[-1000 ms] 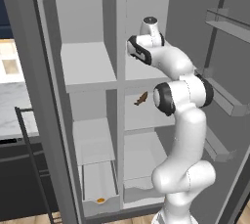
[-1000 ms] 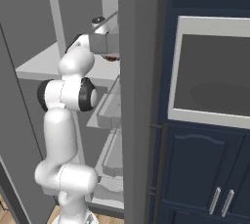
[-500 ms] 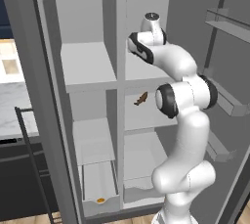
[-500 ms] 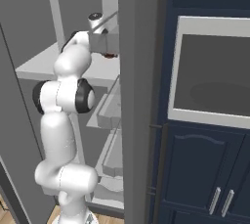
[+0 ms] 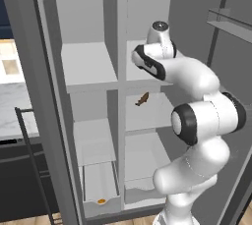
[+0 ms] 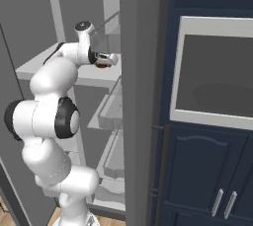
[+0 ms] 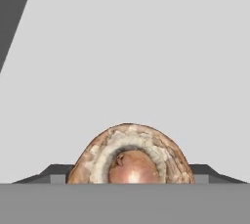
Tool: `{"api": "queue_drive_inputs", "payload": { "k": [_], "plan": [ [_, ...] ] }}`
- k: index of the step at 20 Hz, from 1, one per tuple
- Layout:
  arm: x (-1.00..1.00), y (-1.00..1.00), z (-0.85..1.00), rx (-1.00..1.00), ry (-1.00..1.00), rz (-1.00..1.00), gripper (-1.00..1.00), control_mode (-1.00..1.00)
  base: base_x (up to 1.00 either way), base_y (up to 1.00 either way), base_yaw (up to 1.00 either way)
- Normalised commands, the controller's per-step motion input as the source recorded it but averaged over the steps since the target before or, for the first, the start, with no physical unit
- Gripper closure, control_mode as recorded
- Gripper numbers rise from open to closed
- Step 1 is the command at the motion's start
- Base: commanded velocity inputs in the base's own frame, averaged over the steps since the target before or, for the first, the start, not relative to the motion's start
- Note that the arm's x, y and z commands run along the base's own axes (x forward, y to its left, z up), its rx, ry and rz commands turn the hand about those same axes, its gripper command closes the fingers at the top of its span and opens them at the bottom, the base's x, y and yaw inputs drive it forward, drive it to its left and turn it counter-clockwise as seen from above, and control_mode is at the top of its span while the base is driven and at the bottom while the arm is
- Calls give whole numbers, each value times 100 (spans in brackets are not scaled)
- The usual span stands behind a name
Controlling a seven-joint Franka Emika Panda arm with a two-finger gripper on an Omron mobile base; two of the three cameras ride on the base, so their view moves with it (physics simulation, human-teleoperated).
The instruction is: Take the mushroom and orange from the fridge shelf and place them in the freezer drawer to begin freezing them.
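While the tool (image 6: 105, 62) grips it, rounded brown mottled mushroom (image 7: 131, 155)

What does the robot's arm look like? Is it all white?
Mostly white. The arm is made of smooth, rounded, glossy white segments, with black bands ringing the joints and a round grey cap on top of the wrist. No cables or markings show. Its gripper has small dark finger tips.

In the hand view the mushroom (image 7: 131, 155) sits right between the gripper's fingertips (image 7: 56, 174), with bare fridge shelf (image 7: 127, 56) open all around it. The fridge's centre divider (image 5: 121, 67) walls off the left. Lower down, the freezer drawer (image 5: 100, 189) stands pulled out and open-topped, only the orange (image 5: 101, 201) inside.
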Motion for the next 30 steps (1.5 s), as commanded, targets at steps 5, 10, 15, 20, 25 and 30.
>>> {"api": "queue_drive_inputs", "payload": {
  "k": [5,10,15,20,25,30],
  "plan": [
    [-100,0,0,0,0,0,100,-100,0,0,0],
    [-100,0,0,0,0,0,100,-100,0,0,0],
    [-100,0,0,0,3,0,100,-100,0,0,0],
    [-100,0,-6,0,6,0,100,-100,0,0,0],
    [-79,2,-7,0,13,0,100,-100,0,0,0],
    [-68,8,-10,0,15,1,100,-100,0,0,0]
  ]
}}
